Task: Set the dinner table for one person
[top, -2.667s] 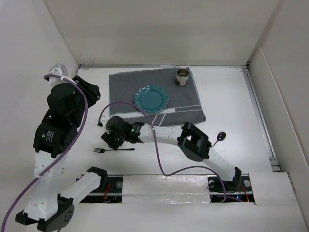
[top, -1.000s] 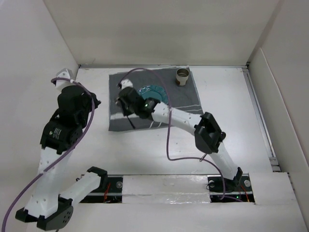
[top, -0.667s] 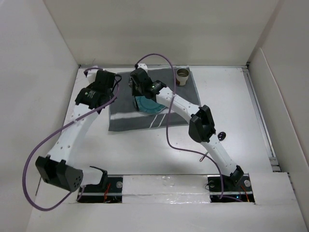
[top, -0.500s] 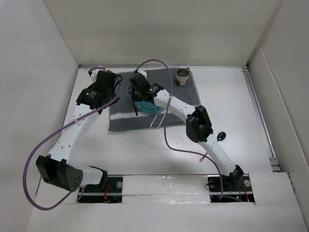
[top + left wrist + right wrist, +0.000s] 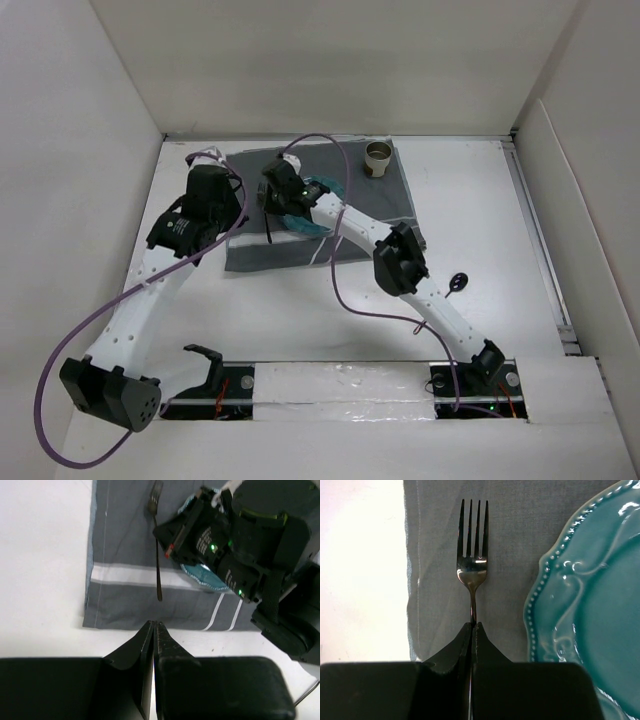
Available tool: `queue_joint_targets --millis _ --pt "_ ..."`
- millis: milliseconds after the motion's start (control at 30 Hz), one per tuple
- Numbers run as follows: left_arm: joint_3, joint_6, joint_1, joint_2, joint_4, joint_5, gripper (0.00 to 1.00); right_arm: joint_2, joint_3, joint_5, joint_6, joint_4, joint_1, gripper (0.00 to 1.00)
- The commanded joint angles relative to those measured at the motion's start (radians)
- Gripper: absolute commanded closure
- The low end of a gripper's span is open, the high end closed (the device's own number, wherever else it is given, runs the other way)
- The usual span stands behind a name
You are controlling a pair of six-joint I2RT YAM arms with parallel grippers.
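A silver fork (image 5: pixel 473 570) points tines-away over the grey striped cloth (image 5: pixel 440 555), just left of the teal plate (image 5: pixel 590 600). My right gripper (image 5: pixel 474 626) is shut on the fork's handle. In the left wrist view the fork (image 5: pixel 157 555) runs along the cloth (image 5: pixel 125 540), its handle end sticking out below the right gripper's body. Whether the fork touches the cloth I cannot tell. My left gripper (image 5: pixel 154 625) is shut with nothing in it, above the cloth's near left corner. From above, the right arm hides much of the plate (image 5: pixel 322 185). The cloth lies on the white dinner table (image 5: pixel 480 220).
A small beige cup (image 5: pixel 378 155) stands at the cloth's far right corner. A small dark round-headed item (image 5: pixel 458 283) lies on the table to the right of the right arm. White walls close in the table at the left, back and right.
The fork, earlier lying on the bare table near the front, now hangs in my right gripper over the cloth left of the plate. The left arm has swung in beside the cloth's left edge.
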Motion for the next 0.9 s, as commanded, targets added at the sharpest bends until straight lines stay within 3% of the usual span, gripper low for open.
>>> queue_joint_targets --millis 0,200,300,333,433,567,600,667,700,733,800,833,867 --pt "-0.029 0.006 -0.002 -0.012 0.042 0.042 1.00 0.049 0.066 -0.016 0.044 0.067 0.004 1.00" --pt "-0.038 0.010 -0.002 0.000 0.056 0.043 1.00 0.085 0.078 -0.041 0.044 0.075 0.013 1.00" --pt "-0.038 0.006 -0.002 0.006 0.059 0.039 1.00 0.069 0.057 -0.045 0.037 0.081 0.013 0.85" --pt "-0.038 0.006 -0.002 0.008 0.062 0.039 1.00 0.046 0.040 -0.050 0.032 0.095 0.013 0.75" --pt "-0.023 0.003 -0.002 0.016 0.064 0.039 1.00 -0.027 0.011 -0.074 0.015 0.128 0.013 0.62" --pt "0.016 0.015 -0.002 0.039 0.071 0.054 1.00 -0.206 -0.060 -0.111 -0.038 0.148 0.013 0.56" --pt "0.020 0.018 -0.002 0.042 0.071 0.074 1.00 -0.262 -0.163 -0.111 -0.060 0.161 0.002 0.56" --pt "0.022 0.038 -0.002 0.051 0.093 0.104 0.97 -0.469 -0.326 -0.110 -0.067 0.228 -0.027 0.73" --pt "0.020 0.041 -0.002 0.055 0.097 0.138 0.97 -0.548 -0.536 -0.101 -0.063 0.259 -0.039 0.83" --pt "0.019 0.043 -0.002 0.059 0.100 0.154 1.00 -0.628 -0.646 -0.087 -0.049 0.306 -0.056 1.00" --pt "0.010 0.041 -0.002 0.062 0.110 0.192 1.00 -0.856 -0.868 -0.044 0.018 0.313 -0.116 1.00" --pt "0.001 0.043 -0.002 0.057 0.122 0.225 1.00 -0.932 -1.084 -0.015 0.052 0.291 -0.136 1.00" --pt "-0.019 0.041 -0.002 0.051 0.131 0.233 1.00 -1.004 -1.191 0.014 0.089 0.265 -0.157 1.00"
